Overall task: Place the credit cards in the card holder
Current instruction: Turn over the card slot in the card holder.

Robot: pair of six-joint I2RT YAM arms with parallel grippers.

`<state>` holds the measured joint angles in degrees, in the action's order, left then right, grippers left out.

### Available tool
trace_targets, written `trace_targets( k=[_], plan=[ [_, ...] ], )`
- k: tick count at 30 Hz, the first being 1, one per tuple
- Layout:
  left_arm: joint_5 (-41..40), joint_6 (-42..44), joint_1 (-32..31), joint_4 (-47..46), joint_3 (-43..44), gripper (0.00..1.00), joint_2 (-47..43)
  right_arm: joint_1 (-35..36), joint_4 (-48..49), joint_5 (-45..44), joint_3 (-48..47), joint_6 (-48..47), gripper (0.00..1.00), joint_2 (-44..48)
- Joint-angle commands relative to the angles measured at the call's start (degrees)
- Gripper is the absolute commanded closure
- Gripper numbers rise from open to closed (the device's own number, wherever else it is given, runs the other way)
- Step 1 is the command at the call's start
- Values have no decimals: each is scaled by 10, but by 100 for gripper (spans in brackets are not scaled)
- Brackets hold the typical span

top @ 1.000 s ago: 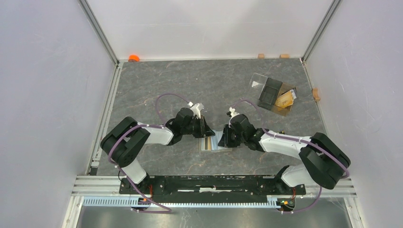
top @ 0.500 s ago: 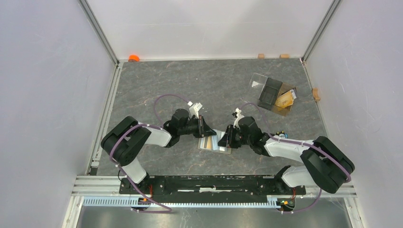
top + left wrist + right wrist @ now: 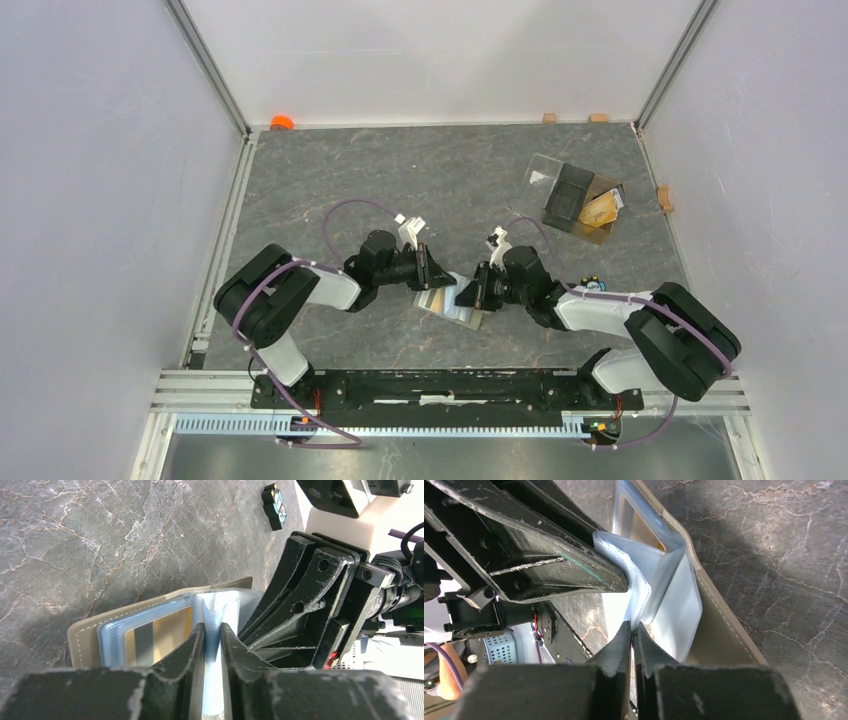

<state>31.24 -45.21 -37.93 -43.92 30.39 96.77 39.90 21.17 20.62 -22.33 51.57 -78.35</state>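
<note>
I see the card holder [image 3: 452,300] lying open between both arms. My left gripper [image 3: 212,627] is pinched onto one of its pale blue sleeves [image 3: 216,614], and my right gripper [image 3: 632,627] is pinched onto another. A gold credit card [image 3: 160,637] sits inside the holder. More tan cards [image 3: 600,210] lie well beyond its right side.

Your card holder [image 3: 452,300], olive-khaki, lying open on the table [image 3: 400,180] near the front centre, stitched cover down, pale blue clear sleeves fanned upward, one tan-gold credit card [image 3: 165,635] with grey stripe in a sleeve, further orange-tan credit cards [image 3: 601,210] well apart, far right.
</note>
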Motion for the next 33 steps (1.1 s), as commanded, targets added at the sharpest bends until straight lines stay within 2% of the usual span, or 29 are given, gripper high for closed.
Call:
trace_targets(
  k=[1,5,8,14,21,23,30,33],
  plan=[
    [13,-6,6,-26,-3,73,-7,-4,40,9,13,20,100,-5],
    [-3,22,21,32,-2,52,-37,-9,-12,-11,13,11,100,10],
    [-27,60,27,103,7,43,-74,-10,-76,-40,-4,-13,100,24],
    [-90,141,27,261,31,36,-150,-11,-177,-78,-45,-53,100,38],
    [-128,177,26,355,43,29,-180,-29,-261,-96,-75,-97,100,27],
    [-126,176,26,357,41,28,-181,-35,-289,-106,-87,-112,96,22],
    [-137,160,26,376,35,25,-203,-52,-390,-170,-124,-150,68,54],
    [-138,156,26,387,37,24,-214,-63,-421,-190,-138,-164,60,79]
  ],
)
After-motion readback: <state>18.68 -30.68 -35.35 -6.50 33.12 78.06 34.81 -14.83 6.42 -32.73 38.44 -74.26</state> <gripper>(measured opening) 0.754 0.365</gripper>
